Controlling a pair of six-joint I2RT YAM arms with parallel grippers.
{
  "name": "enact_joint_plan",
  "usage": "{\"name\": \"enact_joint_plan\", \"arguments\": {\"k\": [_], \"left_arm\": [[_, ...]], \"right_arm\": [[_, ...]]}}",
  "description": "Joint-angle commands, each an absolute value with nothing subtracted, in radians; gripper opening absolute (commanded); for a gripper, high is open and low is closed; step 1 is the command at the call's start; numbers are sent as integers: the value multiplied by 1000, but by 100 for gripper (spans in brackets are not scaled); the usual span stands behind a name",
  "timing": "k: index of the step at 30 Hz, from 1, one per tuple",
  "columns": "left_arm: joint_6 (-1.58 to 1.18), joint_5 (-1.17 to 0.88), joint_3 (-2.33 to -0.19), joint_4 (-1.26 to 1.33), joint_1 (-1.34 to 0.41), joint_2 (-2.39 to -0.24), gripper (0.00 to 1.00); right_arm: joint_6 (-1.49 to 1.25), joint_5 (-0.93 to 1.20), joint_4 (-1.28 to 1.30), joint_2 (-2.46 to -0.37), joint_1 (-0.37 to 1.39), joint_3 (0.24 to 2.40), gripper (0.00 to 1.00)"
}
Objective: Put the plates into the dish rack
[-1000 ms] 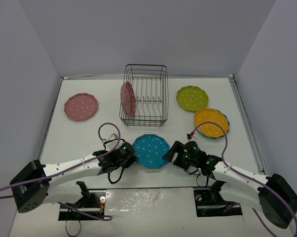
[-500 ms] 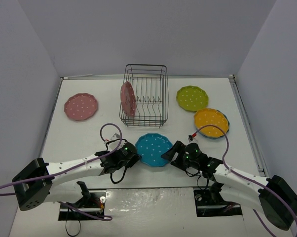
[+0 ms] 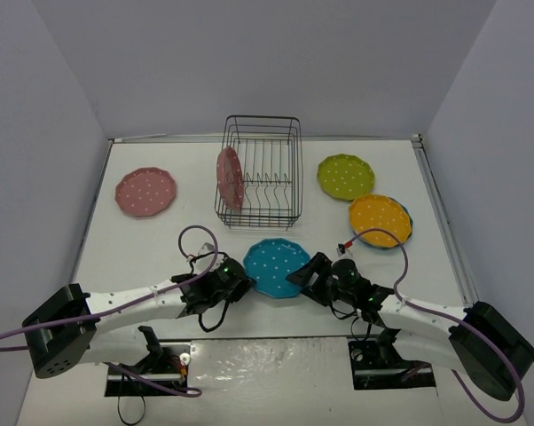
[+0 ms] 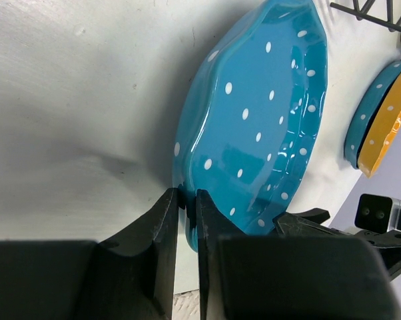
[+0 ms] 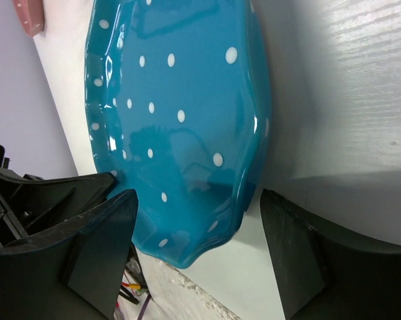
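Left gripper [image 4: 187, 210] jaws clamping blue plate [image 4: 260, 120] rim | right gripper [image 5: 197, 227] jaws standing apart | risk: thin pinch slipping, plate dropping onto bench [image 4: 67, 100]

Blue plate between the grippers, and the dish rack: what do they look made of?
Blue plate: probably glazed ceramic or glossy melamine; its surface shows sharp reflections. Dish rack: looks like thin metal wire with a black coating.

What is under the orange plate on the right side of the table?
A blue plate lies under the orange plate. Only its rim shows, past the orange plate's right edge. The rest of it, and anything further beneath, is covered.
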State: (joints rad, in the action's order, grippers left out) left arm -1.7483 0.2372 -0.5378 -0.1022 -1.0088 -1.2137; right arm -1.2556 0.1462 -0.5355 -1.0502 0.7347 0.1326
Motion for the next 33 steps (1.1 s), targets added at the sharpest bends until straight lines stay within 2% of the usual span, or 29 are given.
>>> {"name": "enact_joint_plan", "arguments": {"k": [1,6,15,23,28,30,31,33], "left_arm": [[-1823,261,-565,115,-1023,-1181,0],[-1835,262,-541,140,-1036,-1178,0],[-1831,263,-523,168,-1044,-1164,0],[-1822,265,-509,178,-1061,-1139,0],[-1816,261,-503,181,-1066,-1133,0],[-1813,261,-494,183,-1066,-1132,0],[-1816,261,-483,183,-1068,-1129,3],[-1819,266,-468,189,-1066,-1125,19]], "right_arm": [[-1291,138,-677,-1098,733,92,71],[-1309,113,-748,-1110,733,41,66],[-1293,49,-742,-1033,731,32,49],[-1286,36,-789,-1049,723,23,26],[-1285,42,-784,-1049,723,37,1],[-1310,48,-775,-1021,723,39,0],[-1325,47,-762,-991,723,41,0],[-1332,42,-715,-946,723,59,0]]}}
